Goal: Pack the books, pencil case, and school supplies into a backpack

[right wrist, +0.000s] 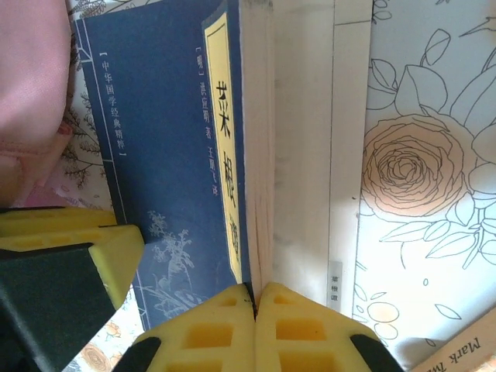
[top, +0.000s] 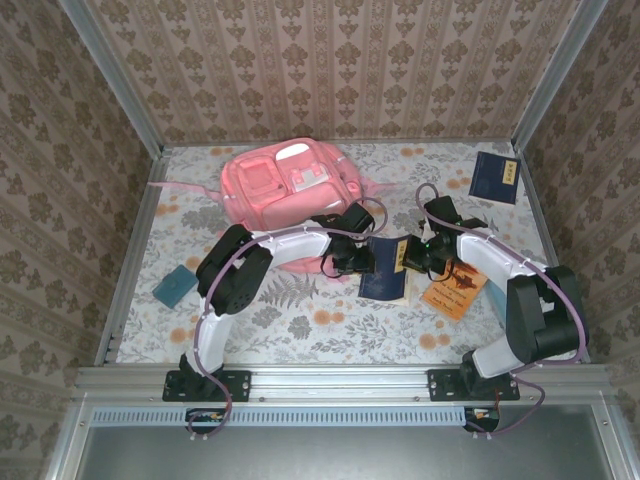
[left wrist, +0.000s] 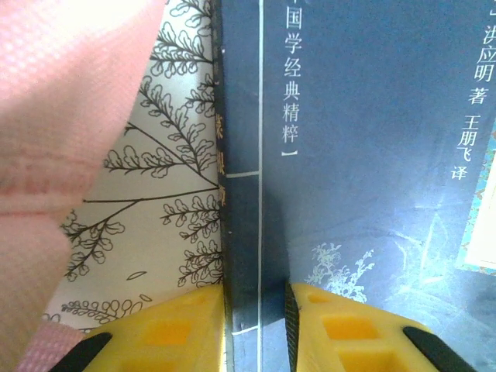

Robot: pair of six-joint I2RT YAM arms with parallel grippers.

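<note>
Holding tight is being needed: the thin dark navy book (top: 385,272) beside the pink fabric backpack (top: 285,185) is being pinched by the shut right gripper (right wrist: 254,302); the left gripper (left wrist: 254,310) is sitting part-open round its spine, hold unclear.

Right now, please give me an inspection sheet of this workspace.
Surface: floral cloth.
Job's things: pink backpack at the far side; middle navy book between the arms; orange book right of it; far navy book in right corner.
Clutter: teal item at left.
Grippers: left gripper straddles the middle book's spine, grip unclear; right gripper shut on its cover edge.
Cables: purple cables loop by both wrists.
Surroundings: patterned walls, metal frame.
</note>
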